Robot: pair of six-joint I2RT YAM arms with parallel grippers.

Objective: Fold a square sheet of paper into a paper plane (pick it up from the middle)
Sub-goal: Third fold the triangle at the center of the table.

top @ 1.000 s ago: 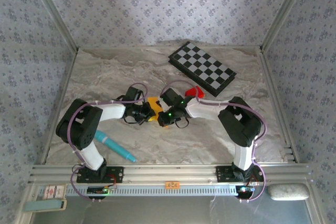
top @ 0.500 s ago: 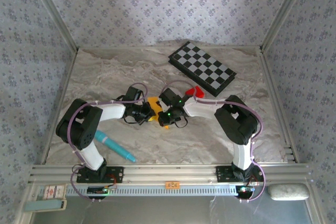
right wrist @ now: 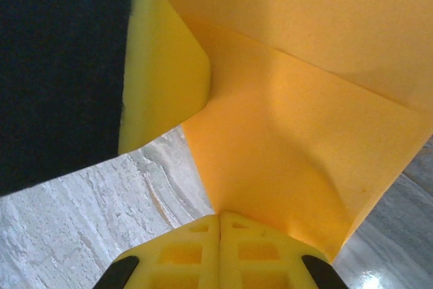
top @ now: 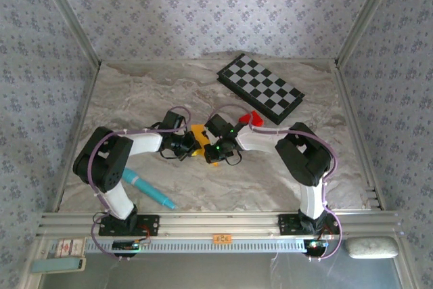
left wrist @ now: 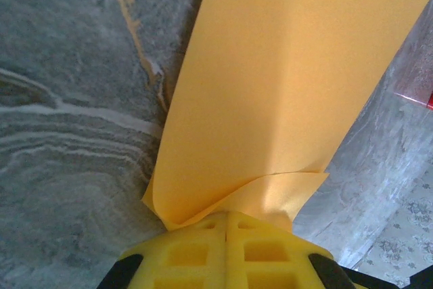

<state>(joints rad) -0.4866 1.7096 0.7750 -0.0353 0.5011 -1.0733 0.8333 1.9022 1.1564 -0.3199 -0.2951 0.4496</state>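
While left tool [left wrist: 226, 216], right tool [right wrist: 220, 216] clamp one square sheet of paper [left wrist: 284, 86], one checkerboard [top: 260, 88] lies apart.

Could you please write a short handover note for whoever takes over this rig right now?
Left gripper: shut on the paper.
Right gripper: also shut on the paper, close beside the left one.
Paper: held between both grippers over the middle of the table, near the red block. The checkerboard lies at the far right.
Done: paper picked up; one crease shows in the right wrist view.
Left: nearly all the folding; there is no plane shape yet.
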